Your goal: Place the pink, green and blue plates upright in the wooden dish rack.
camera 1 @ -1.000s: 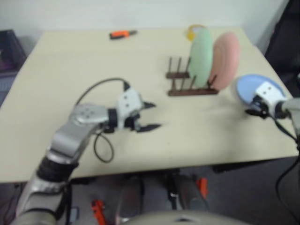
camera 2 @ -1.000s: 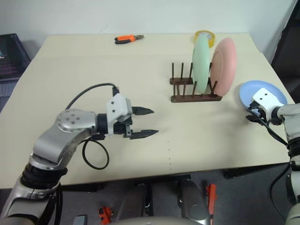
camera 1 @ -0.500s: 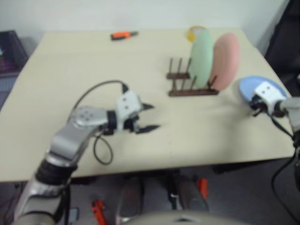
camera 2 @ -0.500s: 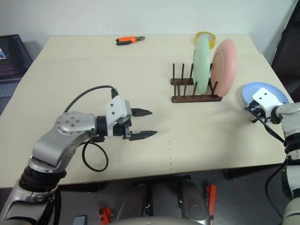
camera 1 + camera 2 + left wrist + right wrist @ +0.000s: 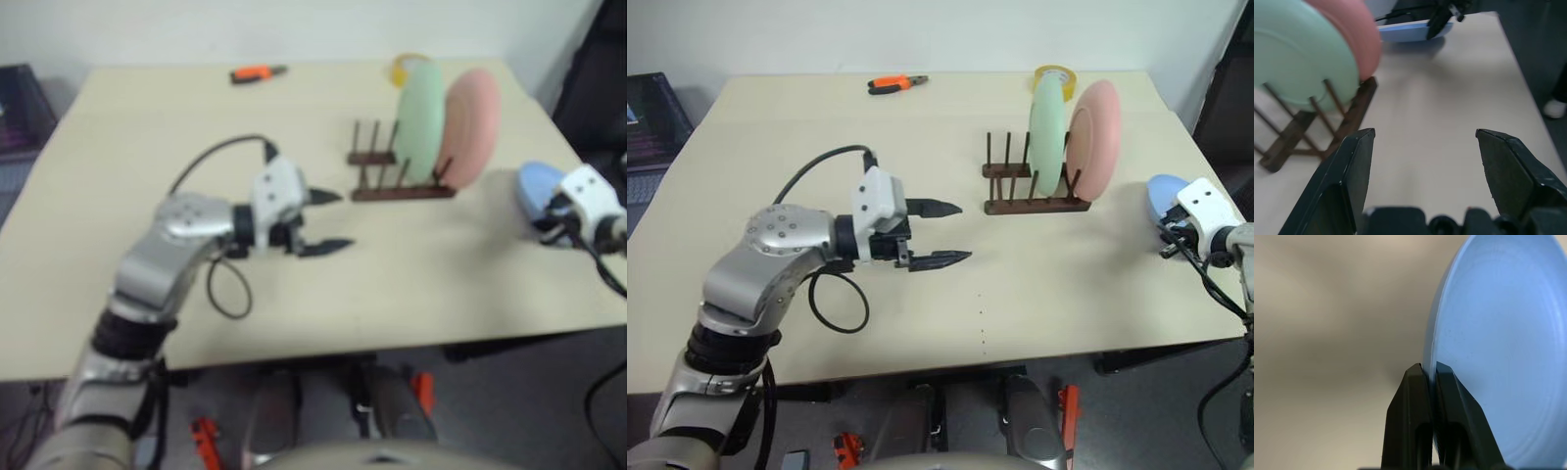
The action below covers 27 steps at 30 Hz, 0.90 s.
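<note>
The wooden dish rack (image 5: 1017, 193) stands at the table's far right. In it the green plate (image 5: 1048, 132) and the pink plate (image 5: 1093, 135) stand upright side by side, pink on the right. Near the table's right edge the blue plate (image 5: 1165, 193) is tilted up off the tabletop. My right gripper (image 5: 1429, 371) is shut on the blue plate's (image 5: 1498, 347) rim. My left gripper (image 5: 964, 232) hovers open over the middle of the table, left of the rack, pointing toward it with nothing between its fingers.
Orange-handled pliers (image 5: 893, 83) lie at the far edge of the table. A yellow tape roll (image 5: 1055, 74) sits behind the green plate. The rack's left pegs (image 5: 999, 162) hold nothing. The table's right edge (image 5: 1205, 147) runs close past the blue plate.
My right gripper has shut on the blue plate's rim and raised it from lying flat to tilted. My left gripper has moved up and right, toward the rack, still open.
</note>
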Available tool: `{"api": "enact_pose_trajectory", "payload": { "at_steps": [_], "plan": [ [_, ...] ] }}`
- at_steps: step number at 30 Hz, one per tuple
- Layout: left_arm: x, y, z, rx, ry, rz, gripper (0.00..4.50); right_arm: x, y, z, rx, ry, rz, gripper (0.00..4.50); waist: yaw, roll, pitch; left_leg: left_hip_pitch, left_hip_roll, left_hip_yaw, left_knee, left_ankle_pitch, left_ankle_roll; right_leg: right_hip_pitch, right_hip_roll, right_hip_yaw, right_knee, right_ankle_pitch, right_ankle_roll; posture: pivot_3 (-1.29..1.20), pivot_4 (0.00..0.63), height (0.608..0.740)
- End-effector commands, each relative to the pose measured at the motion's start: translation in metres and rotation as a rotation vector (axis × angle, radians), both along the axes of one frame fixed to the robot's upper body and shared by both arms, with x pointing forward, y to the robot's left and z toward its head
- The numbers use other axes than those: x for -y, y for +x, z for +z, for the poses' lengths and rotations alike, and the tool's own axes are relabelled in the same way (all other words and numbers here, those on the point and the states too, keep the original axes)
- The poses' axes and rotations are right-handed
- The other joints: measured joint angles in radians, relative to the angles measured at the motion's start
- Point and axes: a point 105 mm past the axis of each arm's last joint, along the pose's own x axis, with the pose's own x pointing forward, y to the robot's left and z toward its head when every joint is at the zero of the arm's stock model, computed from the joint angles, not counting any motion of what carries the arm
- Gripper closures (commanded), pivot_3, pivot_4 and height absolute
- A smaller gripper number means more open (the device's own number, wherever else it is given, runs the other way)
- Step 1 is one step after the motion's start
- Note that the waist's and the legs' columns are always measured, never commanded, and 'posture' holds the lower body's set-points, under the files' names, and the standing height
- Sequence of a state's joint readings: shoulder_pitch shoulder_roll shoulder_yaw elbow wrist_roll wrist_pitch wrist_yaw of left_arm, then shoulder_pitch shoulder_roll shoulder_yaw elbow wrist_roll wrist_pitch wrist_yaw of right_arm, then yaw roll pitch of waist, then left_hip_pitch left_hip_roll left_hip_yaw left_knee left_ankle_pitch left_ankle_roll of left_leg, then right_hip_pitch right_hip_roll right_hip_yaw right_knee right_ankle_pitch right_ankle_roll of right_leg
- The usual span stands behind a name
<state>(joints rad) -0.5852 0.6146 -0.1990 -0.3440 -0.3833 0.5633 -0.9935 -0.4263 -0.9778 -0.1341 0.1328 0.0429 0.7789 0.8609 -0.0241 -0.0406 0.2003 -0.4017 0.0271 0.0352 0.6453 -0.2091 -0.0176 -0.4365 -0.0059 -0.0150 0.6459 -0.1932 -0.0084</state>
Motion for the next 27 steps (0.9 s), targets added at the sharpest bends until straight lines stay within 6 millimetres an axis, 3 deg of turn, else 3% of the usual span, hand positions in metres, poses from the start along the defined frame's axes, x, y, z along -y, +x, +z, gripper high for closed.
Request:
{"api": "enact_pose_trajectory", "payload": {
  "at_steps": [1, 5, 11, 19, 20, 23, 27],
  "plan": [
    [0.005, -0.001, 0.010, 0.041, -0.008, -0.047, 0.87, 0.002, -0.012, 0.053, 0.139, 0.030, -0.065, 4.49, -0.002, 0.000, 0.000, 0.000, 0.000, 0.000, 0.000, 0.000, 0.000, 0.000, 0.000, 0.000, 0.000, 0.000, 0.000, 0.00, 0.150, 0.740],
    [0.006, 0.002, 0.008, 0.039, 0.003, -0.067, 0.87, -0.008, -0.030, 0.088, 0.204, 0.102, -0.098, 4.49, -0.002, 0.001, 0.000, 0.000, 0.000, -0.001, 0.000, 0.000, 0.000, 0.000, 0.001, 0.000, 0.000, 0.000, 0.000, 0.00, 0.150, 0.740],
    [0.006, 0.006, 0.015, 0.048, -0.025, -0.093, 0.87, -0.045, -0.058, 0.145, 0.302, 0.217, 0.021, 4.49, -0.004, 0.001, 0.000, 0.000, 0.001, -0.001, 0.000, 0.000, 0.000, -0.001, 0.001, 0.000, 0.000, 0.000, -0.001, 0.00, 0.150, 0.740],
    [-0.021, 0.014, 0.053, 0.094, -0.250, 0.020, 0.87, -0.114, -0.066, 0.231, 0.584, 0.369, 0.369, 4.49, -0.009, 0.001, 0.000, 0.000, 0.001, 0.000, -0.001, 0.000, 0.000, -0.002, 0.002, 0.001, -0.001, -0.003, -0.005, 0.00, 0.150, 0.740],
    [-0.023, 0.014, 0.056, 0.099, -0.270, 0.030, 0.87, -0.120, -0.066, 0.236, 0.601, 0.378, 0.396, 4.49, -0.009, 0.001, 0.000, 0.000, 0.001, 0.000, -0.001, 0.000, 0.000, -0.002, 0.002, 0.001, -0.001, -0.003, -0.005, 0.00, 0.150, 0.740],
    [-0.040, 0.017, 0.060, 0.131, -0.323, 0.131, 0.87, -0.164, -0.068, 0.256, 0.688, 0.510, 0.637, 4.49, -0.011, 0.001, 0.000, -0.001, 0.002, 0.001, -0.002, 0.000, 0.000, -0.003, 0.003, 0.002, -0.001, -0.001, -0.002, 0.00, 0.150, 0.740],
    [-0.060, 0.022, 0.057, 0.171, -0.359, 0.274, 0.87, -0.196, -0.057, 0.254, 0.687, 0.660, 0.771, 4.49, -0.008, 0.001, 0.000, -0.001, 0.003, 0.000, -0.002, 0.000, 0.000, -0.003, 0.004, 0.002, 0.000, 0.000, 0.000, 0.00, 0.150, 0.740]
  ]
}}
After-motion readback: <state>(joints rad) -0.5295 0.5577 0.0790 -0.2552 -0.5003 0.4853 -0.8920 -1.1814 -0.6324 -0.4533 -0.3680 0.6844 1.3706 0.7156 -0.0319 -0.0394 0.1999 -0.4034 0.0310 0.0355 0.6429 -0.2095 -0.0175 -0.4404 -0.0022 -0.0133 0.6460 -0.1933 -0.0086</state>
